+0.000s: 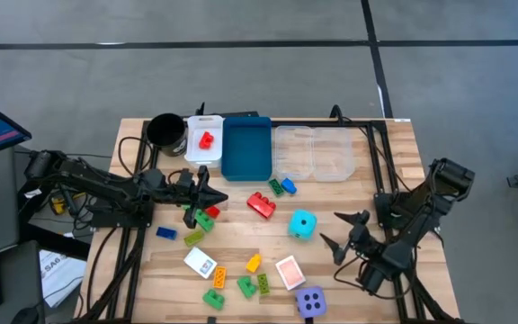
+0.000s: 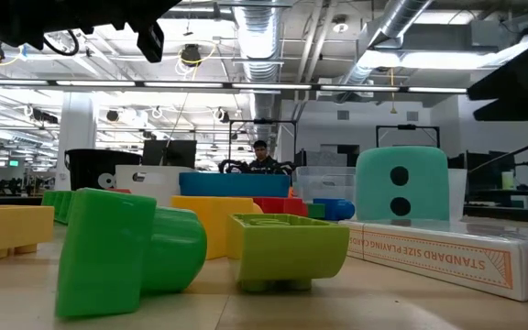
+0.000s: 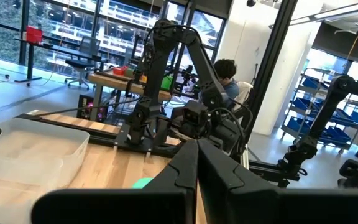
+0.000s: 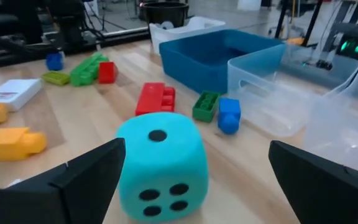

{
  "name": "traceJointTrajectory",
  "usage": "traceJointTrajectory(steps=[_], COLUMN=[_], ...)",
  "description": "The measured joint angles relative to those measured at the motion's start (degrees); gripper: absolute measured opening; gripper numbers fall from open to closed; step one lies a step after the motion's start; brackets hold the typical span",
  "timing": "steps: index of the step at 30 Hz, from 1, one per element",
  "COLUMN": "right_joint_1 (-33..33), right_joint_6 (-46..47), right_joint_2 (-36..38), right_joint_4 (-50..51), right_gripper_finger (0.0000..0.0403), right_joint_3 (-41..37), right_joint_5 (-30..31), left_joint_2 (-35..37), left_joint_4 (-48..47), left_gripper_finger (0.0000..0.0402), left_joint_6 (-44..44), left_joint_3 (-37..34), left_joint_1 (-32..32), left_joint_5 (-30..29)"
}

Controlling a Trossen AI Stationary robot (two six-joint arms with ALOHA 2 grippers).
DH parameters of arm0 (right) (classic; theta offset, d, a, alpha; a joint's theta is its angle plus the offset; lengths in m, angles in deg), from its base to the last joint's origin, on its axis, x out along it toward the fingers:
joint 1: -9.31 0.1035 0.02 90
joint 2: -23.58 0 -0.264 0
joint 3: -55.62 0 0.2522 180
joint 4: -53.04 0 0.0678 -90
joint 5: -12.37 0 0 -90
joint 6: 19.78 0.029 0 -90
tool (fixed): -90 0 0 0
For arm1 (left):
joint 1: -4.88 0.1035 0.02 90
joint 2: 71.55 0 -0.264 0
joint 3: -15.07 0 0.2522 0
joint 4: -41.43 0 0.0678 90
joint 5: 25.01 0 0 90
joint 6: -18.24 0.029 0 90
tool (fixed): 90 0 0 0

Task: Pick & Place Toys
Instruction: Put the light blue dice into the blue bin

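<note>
Facing cyan die (image 4: 160,165), right hand (image 1: 342,232) spread wide, empty; die on table (image 1: 358,279), four-dot face toward hand. Left hand (image 1: 207,194) clenched, empty, above green brick (image 1: 204,220).

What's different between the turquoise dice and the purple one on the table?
The cyan die lies near the table's middle, by the red brick; the purple die lies at the near edge. The open right pincer points at the cyan die; no pincer is near the purple die. Both are soft-looking cubes with dark dots, lying loose on the table.
</note>
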Motion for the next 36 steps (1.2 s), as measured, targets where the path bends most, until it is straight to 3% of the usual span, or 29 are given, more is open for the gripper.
traceJointTrajectory(steps=[18,24,36], right_joint_1=[-1.85,-2.86,-8.35], right_joint_6=[-4.25,-12.15,-30.67], right_joint_2=[0.01,0.01,0.01], right_joint_4=[-17.39,-24.6,-37.97], right_gripper_finger=[0.0392,0.0392,0.0392], right_joint_3=[-8.8,-9.12,-9.12], right_joint_5=[-0.21,-0.63,-8.14], left_joint_2=[0.0,0.0,0.0], left_joint_4=[0.04,0.06,0.07], left_gripper_finger=[0.0,0.0,0.0], left_joint_6=[0.0,0.0,-0.02], left_joint_3=[0.0,0.0,0.0], left_joint_1=[0.22,0.22,0.22], left_joint_5=[0.07,0.07,0.26])
